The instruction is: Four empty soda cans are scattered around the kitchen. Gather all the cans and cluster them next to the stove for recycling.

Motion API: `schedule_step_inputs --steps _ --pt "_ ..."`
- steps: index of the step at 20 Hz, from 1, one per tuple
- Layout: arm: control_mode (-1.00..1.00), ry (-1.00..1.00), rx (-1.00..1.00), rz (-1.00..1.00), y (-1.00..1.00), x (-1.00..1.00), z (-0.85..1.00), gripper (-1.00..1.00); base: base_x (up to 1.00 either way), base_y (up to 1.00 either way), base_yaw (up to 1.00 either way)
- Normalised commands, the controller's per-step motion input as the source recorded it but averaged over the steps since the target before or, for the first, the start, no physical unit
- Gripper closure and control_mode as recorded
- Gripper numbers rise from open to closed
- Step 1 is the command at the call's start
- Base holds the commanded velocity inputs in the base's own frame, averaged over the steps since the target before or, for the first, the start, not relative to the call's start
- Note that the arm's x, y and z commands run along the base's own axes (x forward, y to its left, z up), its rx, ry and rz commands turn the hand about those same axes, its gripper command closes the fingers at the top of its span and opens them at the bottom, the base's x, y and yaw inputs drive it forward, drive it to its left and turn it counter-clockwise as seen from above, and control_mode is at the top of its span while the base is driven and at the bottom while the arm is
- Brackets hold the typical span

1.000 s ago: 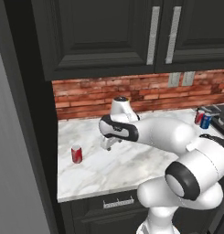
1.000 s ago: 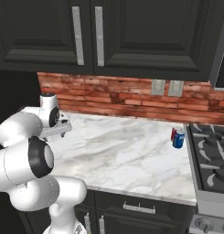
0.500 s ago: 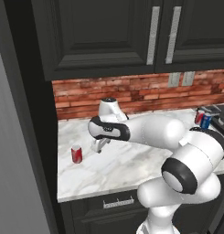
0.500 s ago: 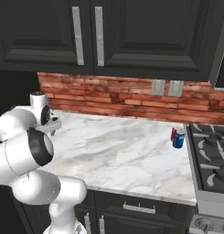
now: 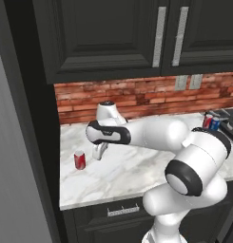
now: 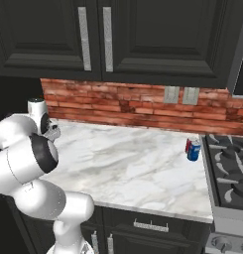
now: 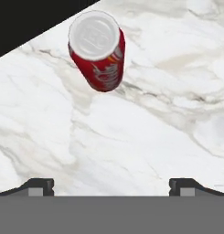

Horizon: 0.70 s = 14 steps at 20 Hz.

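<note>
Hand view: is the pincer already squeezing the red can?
No, the red can stands upright on the counter, well ahead of the open pincer.

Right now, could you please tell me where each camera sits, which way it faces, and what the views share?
Left base view: behind the arm to its left, looking forward and down at the counter, a red can and the open gripper beside it; the arm rises from lower right.
Right base view: behind the arm to its right, facing the counter, two cans and the stove; the arm rises from lower left.
Hand view: on the hand, looking down at the red can; both fingertips stand wide apart.
Shared: both base views show the counter and the two cans by the stove.
</note>
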Motion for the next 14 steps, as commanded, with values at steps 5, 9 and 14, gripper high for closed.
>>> schedule_step_inputs --steps 5,9,14 --pt "-1.00 0.00 0.00 0.16 0.31 0.00 0.00 -1.00 0.00 0.00 0.00" --pt "-1.00 0.01 0.00 0.13 0.36 0.00 0.00 -1.00 0.00 0.00 0.00" --pt "-1.00 0.00 0.00 0.15 0.12 0.01 0.00 -1.00 0.00 0.00 0.00"
